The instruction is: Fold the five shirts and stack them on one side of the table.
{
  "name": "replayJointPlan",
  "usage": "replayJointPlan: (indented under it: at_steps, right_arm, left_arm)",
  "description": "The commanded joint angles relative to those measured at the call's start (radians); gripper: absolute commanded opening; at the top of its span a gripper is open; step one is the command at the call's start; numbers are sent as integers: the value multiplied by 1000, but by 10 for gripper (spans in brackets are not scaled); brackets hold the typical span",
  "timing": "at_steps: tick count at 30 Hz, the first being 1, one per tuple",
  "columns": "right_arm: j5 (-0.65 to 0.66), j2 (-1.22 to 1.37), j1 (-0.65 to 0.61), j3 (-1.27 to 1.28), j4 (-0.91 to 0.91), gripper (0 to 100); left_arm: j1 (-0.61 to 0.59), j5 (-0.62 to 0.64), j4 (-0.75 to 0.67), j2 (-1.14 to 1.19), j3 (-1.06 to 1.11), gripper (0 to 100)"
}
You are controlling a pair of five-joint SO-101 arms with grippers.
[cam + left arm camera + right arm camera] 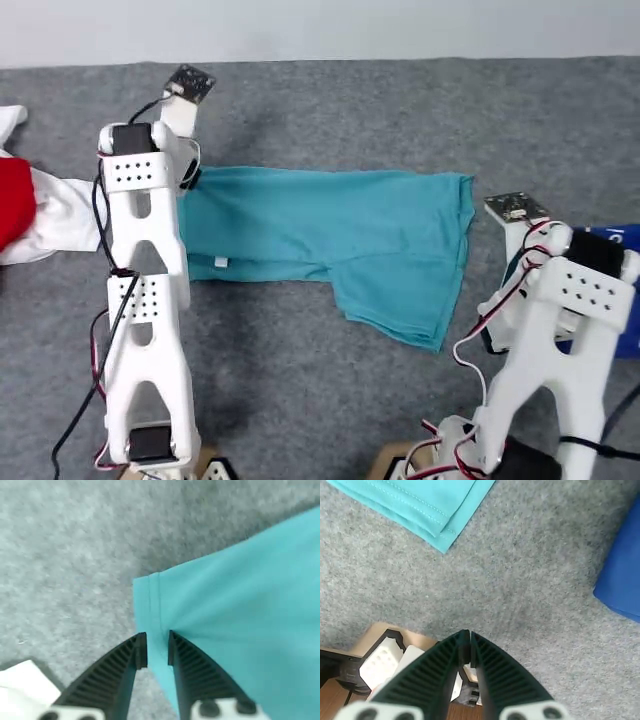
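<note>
Grey felt table (330,400); left end effector (156,650) part open over teal shirt (240,630) hem; right end effector (470,642) clenched, empty.

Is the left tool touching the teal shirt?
Can't tell for sure. The left wrist view shows the left tool part open over the hem of the teal shirt.

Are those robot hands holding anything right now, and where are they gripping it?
The left hand holds nothing; it is part open over the teal shirt's edge, near a hemmed corner. The right hand is shut and holds nothing.
</note>
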Motion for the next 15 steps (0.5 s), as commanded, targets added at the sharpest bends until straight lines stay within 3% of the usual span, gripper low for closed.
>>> replayJointPlan:
  at_steps: [1, 9, 15]
  right_arm:
    - [-3, -36, -12, -5, -2, 10]
    - [-3, -36, -12, -5, 1, 10]
    - [-3, -28, -12, -5, -2, 10]
  left_arm:
    - [14, 0, 28, -43, -54, 80]
    - [44, 0, 29, -74, 4, 82]
    - [43, 0, 29, -129, 160, 175]
